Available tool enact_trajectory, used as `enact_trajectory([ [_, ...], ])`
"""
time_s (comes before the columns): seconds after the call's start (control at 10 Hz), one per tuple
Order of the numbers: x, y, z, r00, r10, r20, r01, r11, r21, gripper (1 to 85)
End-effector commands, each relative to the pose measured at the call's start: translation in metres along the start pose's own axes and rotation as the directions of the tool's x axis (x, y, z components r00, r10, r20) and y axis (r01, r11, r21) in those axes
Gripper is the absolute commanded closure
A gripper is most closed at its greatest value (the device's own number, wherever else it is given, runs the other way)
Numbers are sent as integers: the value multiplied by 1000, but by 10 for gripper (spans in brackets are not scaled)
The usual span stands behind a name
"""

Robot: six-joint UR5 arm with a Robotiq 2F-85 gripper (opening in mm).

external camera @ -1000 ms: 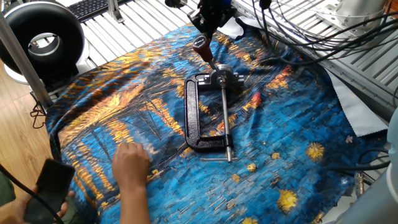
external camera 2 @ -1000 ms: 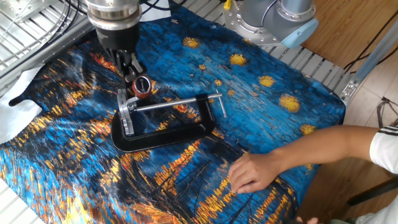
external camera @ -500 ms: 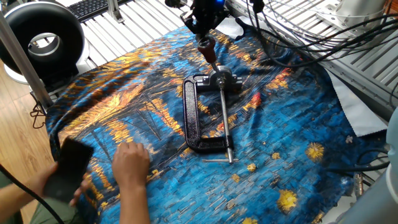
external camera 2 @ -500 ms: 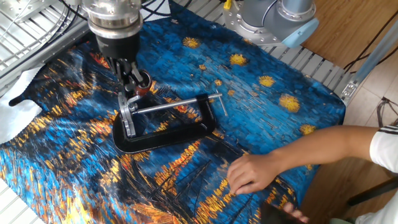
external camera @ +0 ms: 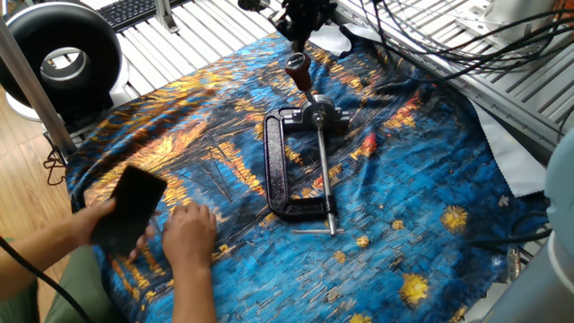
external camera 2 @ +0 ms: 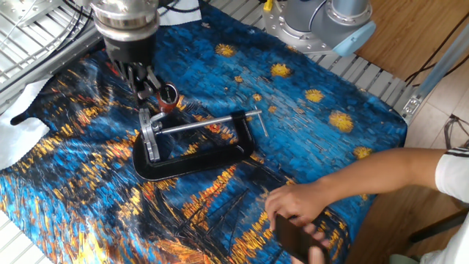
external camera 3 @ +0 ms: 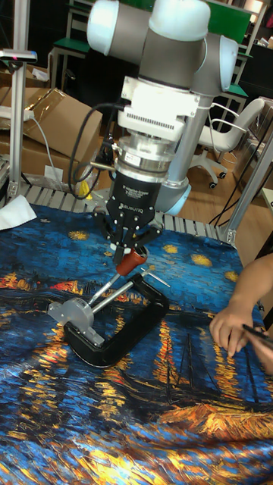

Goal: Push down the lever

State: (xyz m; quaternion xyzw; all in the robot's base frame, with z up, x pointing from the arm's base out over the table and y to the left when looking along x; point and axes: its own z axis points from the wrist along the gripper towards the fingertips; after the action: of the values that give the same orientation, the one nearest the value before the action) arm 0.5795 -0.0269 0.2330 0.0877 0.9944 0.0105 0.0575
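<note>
Tall fixed view: gripper [external camera 3: 130,244] shut, fingertips together. Moved slightly sideways since earlier. Knob just beneath jaws.

This looks like a robotics lab or workshop. The desk [external camera 2: 381,81] is built of slotted aluminium rails, half hidden under a painted blue and orange cloth [external camera: 404,224]. The robot arm's grey base [external camera 2: 330,22] is bolted at its edge, and bundled black cables [external camera: 430,45] trail across the rails. A keyboard [external camera: 134,11] sits at one corner, cardboard boxes [external camera 3: 53,121] and office chairs [external camera 3: 227,144] stand behind, and the floor [external camera 2: 410,22] is wood laminate.
</note>
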Motion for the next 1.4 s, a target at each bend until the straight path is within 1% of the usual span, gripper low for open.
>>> enact_trajectory([
  [0.0,20,16,-15,991,114,-65,-118,992,-53,847],
  [0.1,26,19,-15,989,130,-71,-134,989,-55,847],
  [0.2,31,16,-15,989,131,-69,-134,990,-44,847],
  [0.3,34,10,-14,990,126,-67,-129,991,-44,847],
  [0.4,37,-1,-13,991,117,-66,-119,992,-40,847],
  [0.5,39,-5,-13,991,118,-66,-120,992,-35,847],
  [0.6,44,-4,-11,989,129,-66,-132,990,-44,847],
  [0.9,51,2,-8,987,146,-65,-149,988,-43,847],
  [1.0,53,4,-7,987,149,-64,-151,988,-39,847],
  [1.3,52,11,-7,986,157,-61,-160,986,-49,847],
])
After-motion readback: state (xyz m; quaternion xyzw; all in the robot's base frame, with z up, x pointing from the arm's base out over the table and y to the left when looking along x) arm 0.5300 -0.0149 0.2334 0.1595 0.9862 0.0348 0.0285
